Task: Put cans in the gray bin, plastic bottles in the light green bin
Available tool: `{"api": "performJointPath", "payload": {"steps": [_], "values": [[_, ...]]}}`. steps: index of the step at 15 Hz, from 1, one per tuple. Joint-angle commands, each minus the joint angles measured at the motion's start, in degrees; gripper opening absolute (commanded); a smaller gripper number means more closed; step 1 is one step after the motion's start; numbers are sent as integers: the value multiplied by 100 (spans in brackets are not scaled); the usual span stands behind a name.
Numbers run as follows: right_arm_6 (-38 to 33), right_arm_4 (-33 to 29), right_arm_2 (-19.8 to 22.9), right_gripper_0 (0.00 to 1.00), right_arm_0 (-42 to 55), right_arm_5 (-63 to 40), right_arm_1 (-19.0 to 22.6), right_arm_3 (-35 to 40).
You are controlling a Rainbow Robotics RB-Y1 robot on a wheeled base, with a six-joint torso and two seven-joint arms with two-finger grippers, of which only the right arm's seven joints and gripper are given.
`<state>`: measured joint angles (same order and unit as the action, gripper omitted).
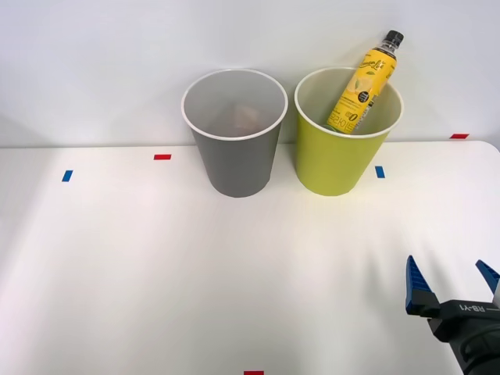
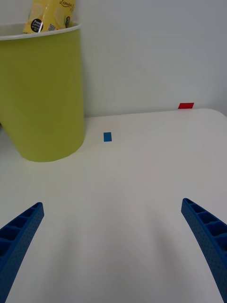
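Bottle [image 1: 367, 80] leans against the rim inside the light green bin [image 1: 344, 160], well ahead and left of the right gripper [image 1: 452, 283], whose fingers are spread and empty, apparently because sorting is done.

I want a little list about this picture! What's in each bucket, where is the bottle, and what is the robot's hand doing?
gray bin: upright on the table, left of the green one; something lies at its bottom, too unclear to name
light green bin: upright, holds the bottle
plastic bottle: leaning inside the green bin, black cap poking above the rim
right gripper: low over the bare table near the robot, blue fingers spread apart, holding nothing
table: white, with small red and blue tape marks
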<state>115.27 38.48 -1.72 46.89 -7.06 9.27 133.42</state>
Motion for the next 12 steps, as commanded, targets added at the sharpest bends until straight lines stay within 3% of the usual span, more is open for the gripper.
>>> {"api": "performJointPath", "payload": {"steps": [1, 6, 9, 12], "values": [[128, -95, -65, 100, -13, -6, 40, -1], [-356, -1414, -347, 100, -109, 3, -329, -1], [-1314, -2231, -681, 100, -74, 416, -180, -168], [-2008, -2925, -927, 100, -74, 1576, 40, -880]]}}
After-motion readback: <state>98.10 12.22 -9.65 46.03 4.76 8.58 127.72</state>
